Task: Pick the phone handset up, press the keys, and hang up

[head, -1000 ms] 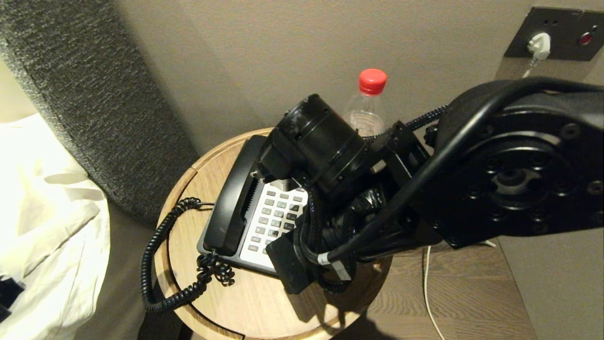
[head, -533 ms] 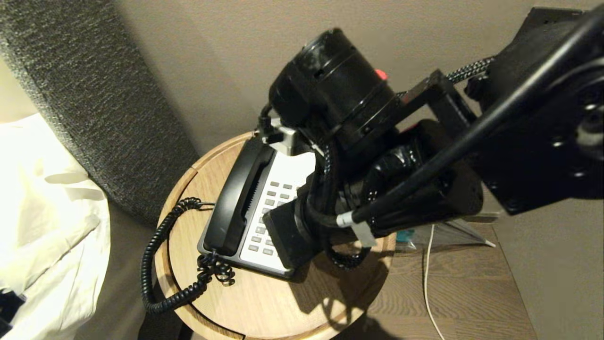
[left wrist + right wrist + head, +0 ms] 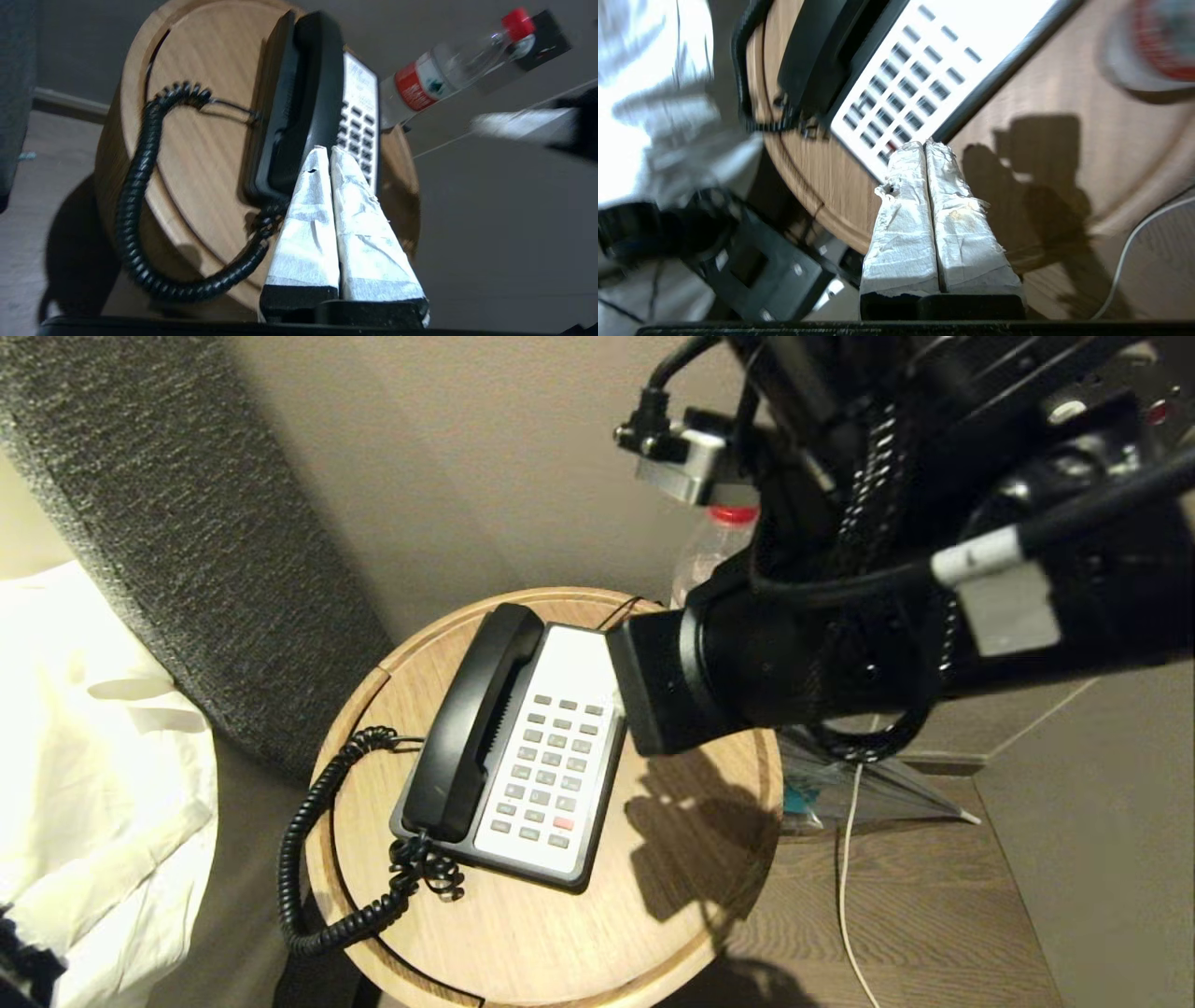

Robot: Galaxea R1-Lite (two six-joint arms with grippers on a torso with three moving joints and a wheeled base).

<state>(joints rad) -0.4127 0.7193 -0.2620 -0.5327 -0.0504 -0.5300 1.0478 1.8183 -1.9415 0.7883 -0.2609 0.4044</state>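
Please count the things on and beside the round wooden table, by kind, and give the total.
Phone handset: 1
Phone base: 1
Coiled cord: 1
Plastic bottle: 1
Total: 4

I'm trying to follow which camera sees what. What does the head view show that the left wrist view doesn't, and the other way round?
Only the head view shows the white bedding, the red key on the keypad, and the big black right arm raised above the table. Only the left wrist view shows the left gripper, shut and empty, short of the phone, plus the bottle's red label. Both show the handset resting on the base, the coiled cord, the round wooden table and the red-capped bottle.
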